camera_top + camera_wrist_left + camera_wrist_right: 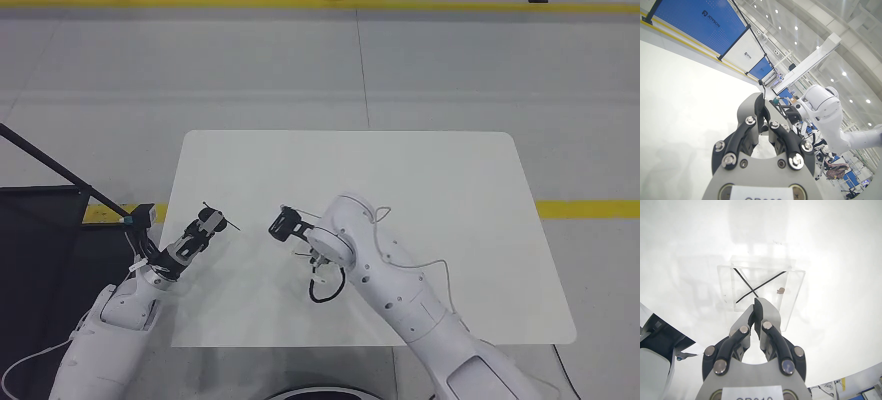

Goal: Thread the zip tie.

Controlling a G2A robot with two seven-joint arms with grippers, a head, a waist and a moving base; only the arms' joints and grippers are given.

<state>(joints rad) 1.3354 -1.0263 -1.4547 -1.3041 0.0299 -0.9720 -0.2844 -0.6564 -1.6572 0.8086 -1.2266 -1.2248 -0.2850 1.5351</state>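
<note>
LINING UP THE THREAD: The zip tie is pinched in the left gripper, whose pads are pressed together on the black strap. A short length stands clear of the fingertips and ends in a small square head, seen close in the left wrist view. From above, that free length runs off the left gripper's tips, its long axis pointing across toward the right gripper. That gripper hangs near, roughly tip to tip, with a bare gap of white table between the strap's end and its fingers. The left arm is plainly the nearer one, with the tie in hand, while the right has the gap to cross.

The right gripper's fingers meet at the tips, with a slit open only farther back. Just beyond them, in the right wrist view, two thin black lines cross over what looks like a clear plate lying on the table. One line runs up to the pads, but whether it is a strap gripped there or a reflection cannot be told.

On this evidence the threading is not yet done. It turns on bringing a tail in line with the head's opening, a small target that forgives little error in angle. The top view supplies the spacing between the grippers, and the left wrist view supplies the head's position.
</note>
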